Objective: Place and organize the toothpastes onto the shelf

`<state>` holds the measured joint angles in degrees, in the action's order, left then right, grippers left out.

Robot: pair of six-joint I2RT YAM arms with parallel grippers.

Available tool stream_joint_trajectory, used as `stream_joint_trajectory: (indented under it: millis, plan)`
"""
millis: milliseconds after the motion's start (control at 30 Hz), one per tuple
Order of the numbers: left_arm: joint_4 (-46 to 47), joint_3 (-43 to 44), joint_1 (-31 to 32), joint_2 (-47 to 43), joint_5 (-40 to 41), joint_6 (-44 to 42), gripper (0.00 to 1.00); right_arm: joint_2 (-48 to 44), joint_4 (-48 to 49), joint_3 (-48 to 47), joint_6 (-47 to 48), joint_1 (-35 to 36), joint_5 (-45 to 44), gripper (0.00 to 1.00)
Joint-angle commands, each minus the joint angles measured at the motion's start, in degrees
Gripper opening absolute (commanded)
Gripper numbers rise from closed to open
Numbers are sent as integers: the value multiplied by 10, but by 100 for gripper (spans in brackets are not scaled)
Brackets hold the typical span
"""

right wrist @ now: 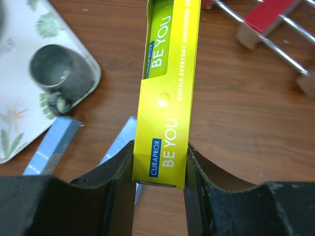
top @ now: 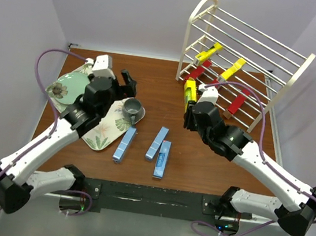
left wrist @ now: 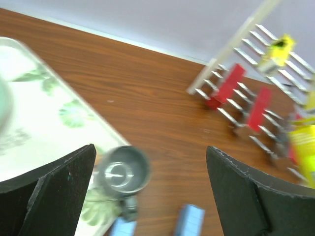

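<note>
My right gripper (top: 190, 106) is shut on a yellow toothpaste box (right wrist: 167, 93), held above the table just in front of the shelf (top: 291, 83); the box also shows in the top view (top: 190, 91). Two yellow boxes (top: 208, 52) (top: 232, 69) lie on a shelf tier. Three red boxes (top: 237, 103) lie on the lower tier. Three light blue boxes (top: 124, 143) (top: 157, 143) (top: 163, 159) lie on the table at front centre. My left gripper (top: 129, 83) is open and empty above the grey mug, its fingers (left wrist: 54, 182) wide apart.
A grey mug (top: 131, 109) stands on the corner of a leaf-patterned tray (top: 101, 131). A pale green plate (top: 68, 89) lies on the tray's far left. White walls close in the table at the back and sides.
</note>
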<state>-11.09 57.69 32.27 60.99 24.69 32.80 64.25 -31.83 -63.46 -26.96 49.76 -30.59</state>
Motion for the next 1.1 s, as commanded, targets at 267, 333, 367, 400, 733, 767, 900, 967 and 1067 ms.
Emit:
stream_joint_trajectory:
  millis: [267,333,367,400,733,767,900,967,1067]
  plan:
    - [-44,-195,-4,-189,154,-131,100,37,-200,-135,-64,-124,-156,15]
    - [-44,-207,-3,-200,160,-135,100,42,-185,-138,-64,-141,-178,15]
    - [-41,-212,-3,-202,162,-139,100,46,-177,-140,-62,-149,-184,15]
    - [-38,-217,-4,-205,164,-140,100,49,-156,-139,-57,-155,-186,15]
    - [-19,-230,-3,-210,168,-145,100,120,-60,-166,-39,-244,-199,15]
    - [-19,-231,-3,-211,168,-146,100,126,-51,-170,-36,-249,-201,15]
    - [-17,-232,-3,-210,165,-147,100,153,-14,-178,-23,-269,-210,16]
    - [-17,-232,-3,-208,162,-147,100,163,1,-178,-10,-279,-215,16]
    - [-17,-232,-3,-208,160,-147,100,168,41,-164,5,-296,-209,16]
